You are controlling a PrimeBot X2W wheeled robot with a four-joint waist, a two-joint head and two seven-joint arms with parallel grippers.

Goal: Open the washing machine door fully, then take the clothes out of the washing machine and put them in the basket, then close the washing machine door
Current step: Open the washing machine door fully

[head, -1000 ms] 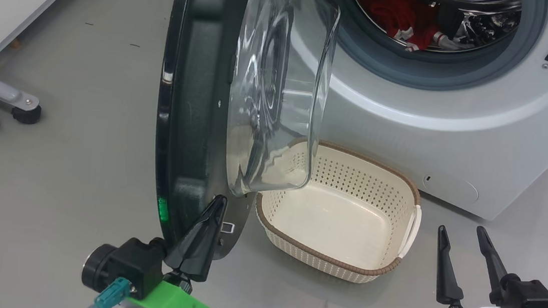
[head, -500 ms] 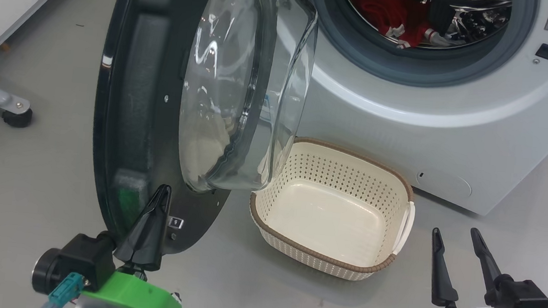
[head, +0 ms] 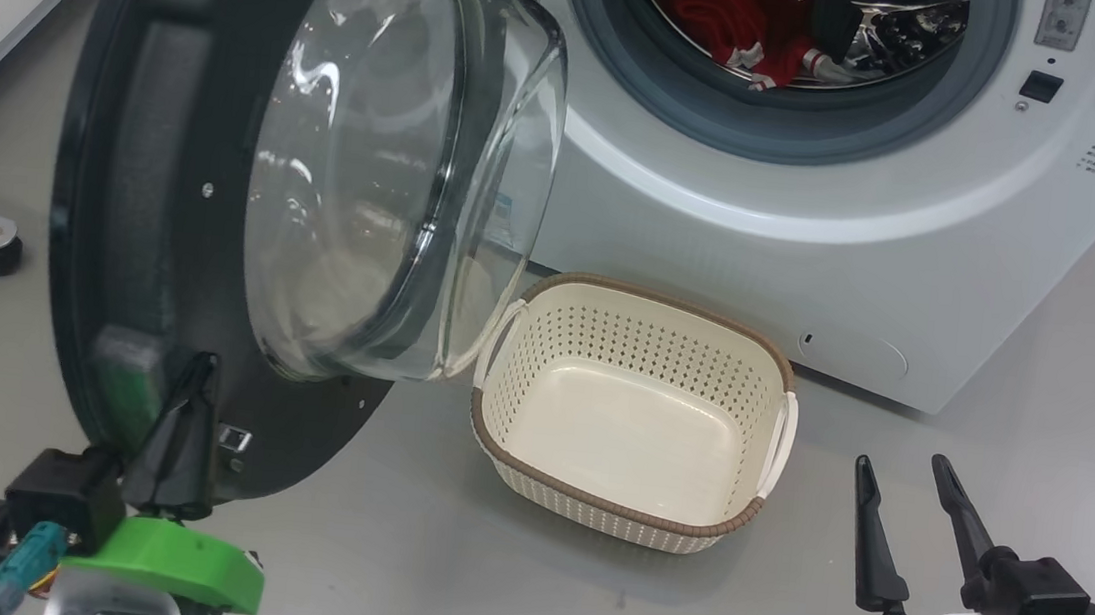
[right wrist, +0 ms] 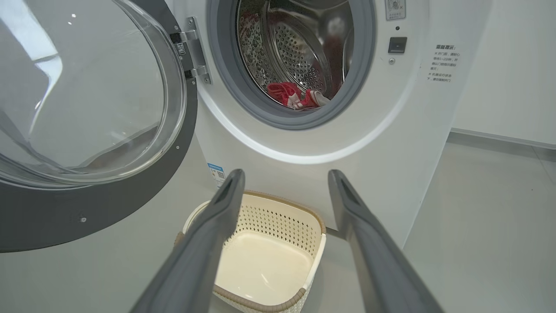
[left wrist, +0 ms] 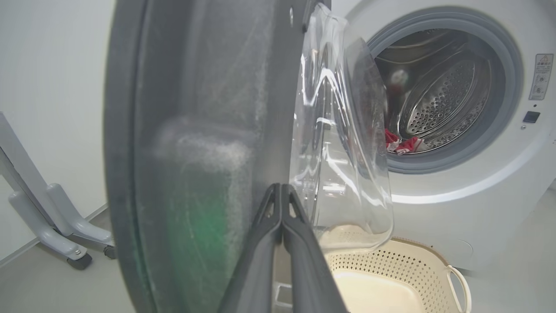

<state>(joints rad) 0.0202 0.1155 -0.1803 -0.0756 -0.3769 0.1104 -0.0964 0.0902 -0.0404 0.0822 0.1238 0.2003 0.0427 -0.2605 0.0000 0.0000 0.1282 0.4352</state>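
washing machine door [head: 140, 208] has swung wider since a sec ago, our left gripper [head: 196, 374] w/ fingers pressed together against its inner face. prob not fully open yet. right gripper [head: 900, 460] idle, fingers apart. red clothes [head: 712, 12] in the drum [head: 921, 32], basket [head: 589, 497] empty on the floor in front of the machine.

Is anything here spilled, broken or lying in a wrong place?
Nothing stands out. The basket stands upright and empty before the washing machine. The clothes lie inside it, with none on the floor. The washing machine door hangs open and looks whole.
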